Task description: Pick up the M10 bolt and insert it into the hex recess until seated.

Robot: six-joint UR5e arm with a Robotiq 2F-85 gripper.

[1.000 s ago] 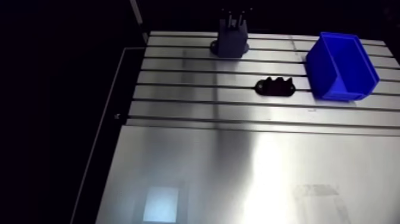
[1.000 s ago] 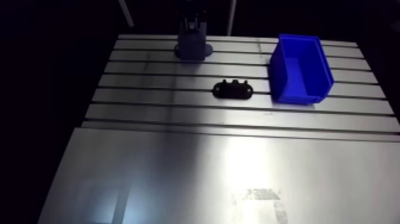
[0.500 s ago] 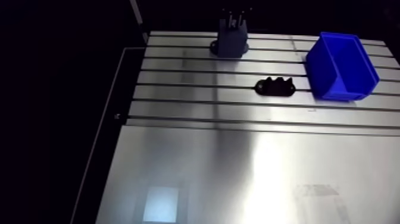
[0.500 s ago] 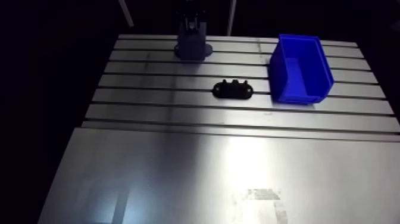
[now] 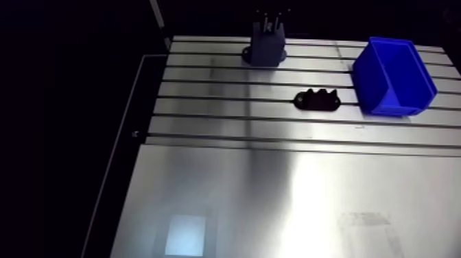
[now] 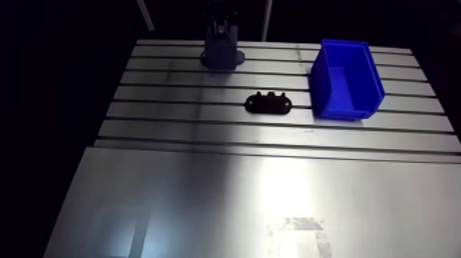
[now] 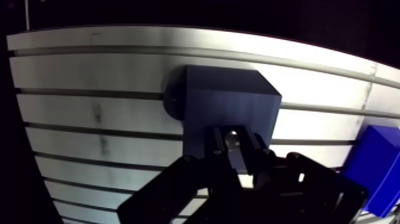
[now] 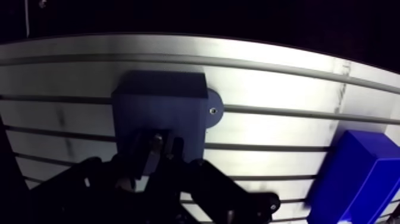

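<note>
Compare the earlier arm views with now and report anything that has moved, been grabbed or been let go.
Nothing visibly changed. The gripper stays over the grey-blue block at the far side of the table, and the black fixture and the blue bin lie where they were. The wrist view shows what looks like the bolt clamped between the fingers.

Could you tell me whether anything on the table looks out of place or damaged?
Nothing stands out: the blue bin sits upright, the black fixture lies flat, and the gripper holds the bolt at the grey block.
</note>
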